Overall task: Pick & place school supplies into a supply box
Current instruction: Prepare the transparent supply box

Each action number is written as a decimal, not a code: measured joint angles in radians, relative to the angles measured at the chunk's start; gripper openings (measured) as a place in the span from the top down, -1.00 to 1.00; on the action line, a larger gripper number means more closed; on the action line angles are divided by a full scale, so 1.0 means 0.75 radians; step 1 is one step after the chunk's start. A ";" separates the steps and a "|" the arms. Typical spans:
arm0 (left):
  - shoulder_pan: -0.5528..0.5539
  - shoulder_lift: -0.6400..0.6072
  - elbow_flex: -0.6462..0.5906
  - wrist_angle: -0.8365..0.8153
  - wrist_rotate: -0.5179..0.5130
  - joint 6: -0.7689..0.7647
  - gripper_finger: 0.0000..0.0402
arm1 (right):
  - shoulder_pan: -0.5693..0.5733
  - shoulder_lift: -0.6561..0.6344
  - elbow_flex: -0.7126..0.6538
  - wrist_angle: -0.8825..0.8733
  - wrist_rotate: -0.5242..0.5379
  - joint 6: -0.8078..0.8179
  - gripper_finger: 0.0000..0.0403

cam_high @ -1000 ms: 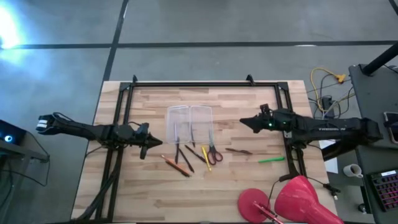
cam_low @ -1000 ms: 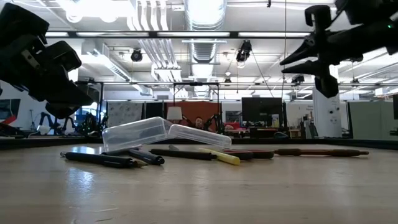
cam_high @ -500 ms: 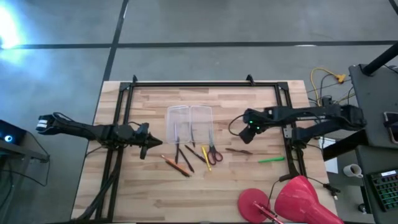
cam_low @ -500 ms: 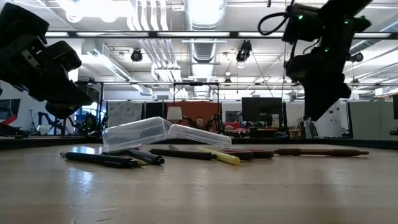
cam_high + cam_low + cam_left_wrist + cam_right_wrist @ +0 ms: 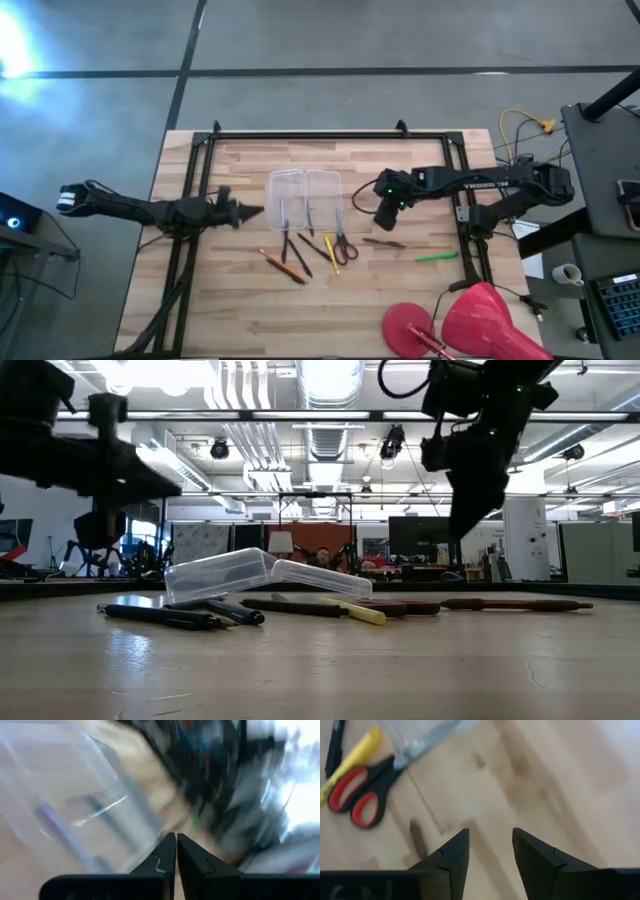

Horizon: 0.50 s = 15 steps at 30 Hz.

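Note:
The supply box [image 5: 307, 195], a clear two-half case, lies open at the table's middle and also shows in the low view [image 5: 262, 573]. Pens and pencils lie just near of it: orange [image 5: 283, 265], black [image 5: 300, 250], yellow [image 5: 331, 250]. The red-handled scissors [image 5: 345, 247] show in the right wrist view [image 5: 362, 795]. A brown pencil [image 5: 384, 242] and a green pen [image 5: 437, 257] lie to the right. My right gripper [image 5: 490, 847] [image 5: 384, 216] is open and points down above bare wood beside the brown pencil. My left gripper [image 5: 176, 851] [image 5: 255, 211] is shut, level, just left of the box.
A red dome-shaped lamp [image 5: 470, 325] stands at the table's near right corner. Yellow-tipped cables [image 5: 530, 135] lie off the table's far right. A black metal frame [image 5: 300, 134] runs along the far edge and down both sides.
My right gripper has swung toward the table's left edge and tipped from level to pointing down, ending above the wood beside the scissors. My left gripper has turned about its own axis and gone a little toward the box.

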 joint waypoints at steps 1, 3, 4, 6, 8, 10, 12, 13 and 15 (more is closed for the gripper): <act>-0.001 0.000 0.000 0.023 -0.041 -0.189 1.00 | 0.000 0.000 0.004 0.014 0.028 0.002 0.32; 0.003 0.000 0.000 0.040 -0.146 -0.411 1.00 | 0.000 0.000 0.020 0.058 0.064 0.022 0.34; 0.004 0.000 0.001 0.039 -0.204 -0.431 1.00 | 0.000 0.000 0.031 0.085 0.076 0.029 0.35; 0.004 0.000 0.001 0.035 -0.301 -0.337 1.00 | 0.000 0.000 0.056 0.128 0.094 0.031 0.36; 0.005 0.010 0.001 0.031 -0.393 -0.275 1.00 | 0.000 0.003 0.084 0.158 0.094 0.051 0.37; 0.006 0.021 0.001 0.035 -0.509 -0.301 1.00 | 0.000 0.015 0.111 0.184 0.094 0.077 0.38; 0.007 0.021 0.004 0.032 -0.569 -0.379 1.00 | -0.008 0.041 0.130 0.193 0.093 0.078 0.38; 0.007 0.021 0.008 0.035 -0.582 -0.416 1.00 | -0.014 0.064 0.141 0.192 0.093 0.078 0.38; 0.006 0.020 0.028 0.061 -0.587 -0.455 1.00 | -0.027 0.110 0.156 0.185 0.091 0.094 0.37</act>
